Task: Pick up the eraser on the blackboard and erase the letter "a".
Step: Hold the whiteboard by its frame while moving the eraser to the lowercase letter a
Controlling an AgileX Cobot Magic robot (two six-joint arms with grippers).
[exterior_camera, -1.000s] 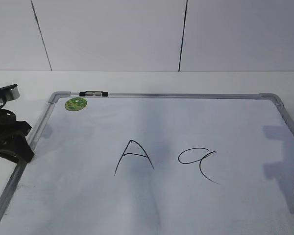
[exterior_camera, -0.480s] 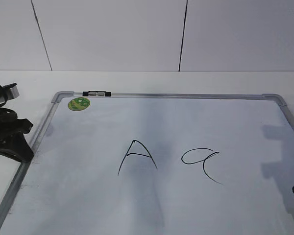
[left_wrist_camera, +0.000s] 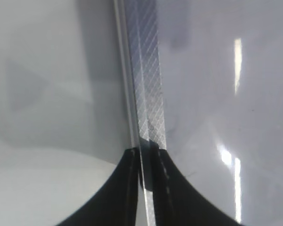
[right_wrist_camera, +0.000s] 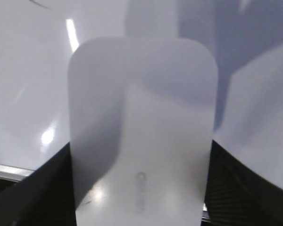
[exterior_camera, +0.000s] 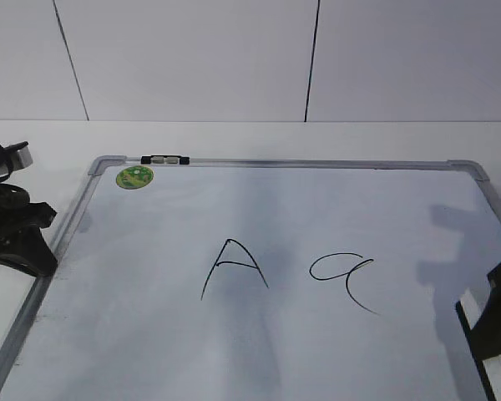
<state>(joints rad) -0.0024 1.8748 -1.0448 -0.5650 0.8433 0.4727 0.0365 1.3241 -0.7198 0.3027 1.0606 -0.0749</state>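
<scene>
White wall panels and a pale table [exterior_camera: 58, 138] frame the scene, and on that table lies the blackboard [exterior_camera: 234, 351], really a white dry-erase board in a silver-grey frame.

Starting at our right gripper [right_wrist_camera: 141, 197]: its dark jaws stand to either side of the eraser [right_wrist_camera: 141, 127], a flat white rounded block that fills the right wrist view. They appear closed on its sides, though the contact itself is hidden under the block, so we judge the hold rather than see it. The eraser's long axis runs straight out ahead of the jaws. In the exterior view this gripper [exterior_camera: 494, 322] sits at the board's right edge.

Our left gripper [left_wrist_camera: 146, 188] has its jaws nearly together astride the board's left frame rail [left_wrist_camera: 148, 94]; we judge them pinched on it to steady the board.

Moving outward, the letter "a" [exterior_camera: 344, 278] lies to the left of the right gripper and slightly farther up the board, with bare board between them. The capital "A" [exterior_camera: 232, 266] sits beyond it, nearer the left arm. A green sticker [exterior_camera: 134, 176] marks the far left corner. We judge the right arm nearer, needing a leftward sweep.
</scene>
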